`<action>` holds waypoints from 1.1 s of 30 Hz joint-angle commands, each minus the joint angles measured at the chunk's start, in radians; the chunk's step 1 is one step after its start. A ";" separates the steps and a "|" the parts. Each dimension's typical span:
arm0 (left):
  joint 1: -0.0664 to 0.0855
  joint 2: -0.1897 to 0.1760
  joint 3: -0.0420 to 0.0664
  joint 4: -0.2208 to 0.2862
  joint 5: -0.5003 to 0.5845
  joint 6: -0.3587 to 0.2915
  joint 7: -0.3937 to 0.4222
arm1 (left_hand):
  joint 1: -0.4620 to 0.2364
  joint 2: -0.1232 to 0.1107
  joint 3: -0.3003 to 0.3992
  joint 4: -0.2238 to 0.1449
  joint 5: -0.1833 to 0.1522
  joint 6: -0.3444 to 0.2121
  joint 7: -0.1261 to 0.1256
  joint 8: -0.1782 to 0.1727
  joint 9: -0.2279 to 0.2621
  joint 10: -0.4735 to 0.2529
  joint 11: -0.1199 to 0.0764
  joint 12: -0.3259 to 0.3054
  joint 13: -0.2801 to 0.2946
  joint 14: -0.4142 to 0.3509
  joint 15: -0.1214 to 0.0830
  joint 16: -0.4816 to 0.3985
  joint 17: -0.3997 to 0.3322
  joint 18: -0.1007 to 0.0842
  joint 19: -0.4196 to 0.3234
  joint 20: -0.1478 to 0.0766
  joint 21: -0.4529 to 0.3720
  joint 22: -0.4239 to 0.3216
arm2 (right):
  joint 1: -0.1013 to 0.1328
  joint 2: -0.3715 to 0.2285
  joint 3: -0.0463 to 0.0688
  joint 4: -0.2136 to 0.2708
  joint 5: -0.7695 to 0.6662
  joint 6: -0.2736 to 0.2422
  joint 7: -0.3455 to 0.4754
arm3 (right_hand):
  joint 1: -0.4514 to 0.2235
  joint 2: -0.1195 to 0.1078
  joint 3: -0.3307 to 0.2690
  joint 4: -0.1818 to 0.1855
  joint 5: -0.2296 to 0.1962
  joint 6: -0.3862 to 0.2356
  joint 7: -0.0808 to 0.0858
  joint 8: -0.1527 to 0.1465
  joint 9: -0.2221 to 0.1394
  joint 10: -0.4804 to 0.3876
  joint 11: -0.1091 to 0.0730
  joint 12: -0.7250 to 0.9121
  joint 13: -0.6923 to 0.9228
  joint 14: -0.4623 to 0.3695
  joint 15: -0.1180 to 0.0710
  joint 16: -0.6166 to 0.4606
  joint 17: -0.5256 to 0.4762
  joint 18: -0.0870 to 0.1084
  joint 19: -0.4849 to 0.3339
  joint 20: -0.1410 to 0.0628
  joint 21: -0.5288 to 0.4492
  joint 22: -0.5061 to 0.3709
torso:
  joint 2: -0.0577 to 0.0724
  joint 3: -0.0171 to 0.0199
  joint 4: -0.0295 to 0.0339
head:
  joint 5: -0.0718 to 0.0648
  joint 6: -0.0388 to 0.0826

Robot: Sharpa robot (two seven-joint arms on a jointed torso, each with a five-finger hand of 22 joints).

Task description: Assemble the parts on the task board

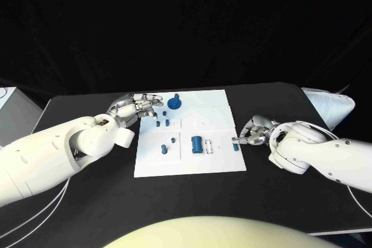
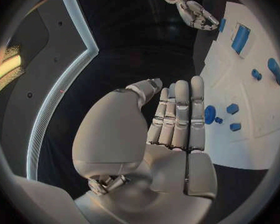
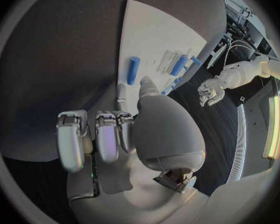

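Task board (image 1: pixel 203 117) sits mid-table, long side running away from the robot. Blue parts on it: round knobbed piece (image 1: pixel 175 103) at the far left corner, cylinder (image 1: pixel 198 144) near centre, small peg (image 1: pixel 163 148) to its left, small piece (image 1: pixel 235 146) on the right edge. Right hand (image 1: pixel 252 134) is at that edge, fingers curled above the small piece, which still lies on the board. Left hand (image 1: pixel 138 106) hovers beside the far left edge, fingers straight and pressed together, holding nothing. Advice: pinch the piece, lift straight, align over the socket before pressing.
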 commanded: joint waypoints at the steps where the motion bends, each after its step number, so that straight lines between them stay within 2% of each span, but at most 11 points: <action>1: 0.000 0.000 0.001 0.002 0.004 0.014 0.005 | 0.002 0.011 0.000 0.005 0.005 -0.005 0.002 0.002 -0.001 -0.010 0.000 0.005 -0.002 -0.003 0.007 -0.007 -0.001 0.014 0.006 0.001 -0.005 -0.001 | -0.006 0.004 -0.001 -0.003 -0.037 0.018 -0.016 | 0.013 -0.006 0.015 -0.001 -0.007 0.008 -0.003 -0.005 -0.003 0.105 -0.004 0.006 0.263 0.104 -0.004 0.006 0.263 -0.006 0.095 -0.003 0.003 0.246 | 0.001 0.0009 -0.0029 | 0.002 -0.002; 10: 0.000 0.000 0.001 0.001 0.004 0.015 0.005 | 0.001 0.010 0.000 0.006 0.005 -0.006 0.002 0.002 -0.001 -0.010 0.000 0.005 -0.002 -0.003 0.007 -0.007 -0.001 0.014 0.006 0.001 -0.006 -0.001 | -0.016 0.023 -0.001 0.001 -0.046 0.007 -0.017 | 0.031 -0.028 0.041 -0.001 -0.005 0.013 -0.002 -0.009 -0.008 0.105 -0.004 0.006 0.263 0.104 -0.004 0.006 0.263 -0.006 0.094 -0.003 0.000 0.245 | 0.000 0.0011 -0.0004 | 0.003 -0.007; 22: 0.000 0.000 0.001 0.001 0.004 0.015 0.004 | 0.001 0.010 0.000 0.006 0.005 -0.006 0.002 0.002 -0.001 -0.010 0.000 0.005 -0.002 -0.003 0.007 -0.007 -0.001 0.014 0.006 0.001 -0.006 -0.001 | -0.021 0.033 -0.001 -0.003 -0.055 0.011 -0.018 | 0.056 -0.043 0.075 -0.002 0.017 0.034 -0.010 -0.001 -0.008 0.105 -0.010 0.006 0.263 0.104 -0.008 0.006 0.263 -0.006 0.094 -0.006 0.000 0.245 | 0.000 0.0009 -0.0028 | 0.006 -0.011; 25: 0.000 0.000 0.001 0.001 0.004 0.015 0.004 | 0.001 0.010 0.000 0.006 0.005 -0.006 0.002 0.002 -0.001 -0.010 0.000 0.005 -0.002 -0.003 0.007 -0.007 -0.001 0.014 0.006 0.001 -0.006 -0.001 | -0.023 0.038 -0.001 -0.008 -0.058 0.014 -0.019 | 0.077 -0.043 0.097 -0.003 0.025 0.037 -0.014 0.001 -0.007 0.105 -0.014 0.006 0.263 0.104 -0.012 0.006 0.263 -0.006 0.094 -0.009 0.000 0.246 | 0.000 0.0009 -0.0022 | 0.005 -0.011; 27: 0.000 0.000 0.001 0.001 0.004 0.015 0.004 | 0.001 0.010 0.000 0.006 0.005 -0.006 0.002 0.002 -0.001 -0.010 0.000 0.005 -0.002 -0.003 0.007 -0.007 -0.001 0.014 0.006 0.001 -0.006 -0.001 | -0.025 0.043 -0.002 -0.012 -0.062 0.016 -0.020 | 0.088 -0.050 0.133 -0.002 0.002 0.037 -0.015 0.000 -0.008 0.105 -0.015 0.006 0.263 0.104 -0.013 0.006 0.263 -0.006 0.094 -0.011 -0.001 0.245 | 0.000 0.0011 -0.0016 | 0.006 -0.012; 33: 0.000 -0.001 0.001 0.001 0.004 0.014 0.004 | 0.000 0.011 0.000 0.008 0.005 -0.006 0.002 0.002 -0.001 -0.011 0.000 0.006 -0.002 -0.003 0.007 -0.007 -0.001 0.014 0.006 0.002 -0.007 -0.002 | -0.029 0.054 -0.002 -0.031 -0.076 0.023 -0.023 | 0.089 -0.059 0.162 -0.001 0.025 0.036 -0.015 -0.001 -0.010 0.105 -0.015 0.006 0.263 0.104 -0.014 0.006 0.263 -0.005 0.093 -0.012 -0.002 0.245 | -0.001 0.0001 -0.0012 | 0.007 -0.015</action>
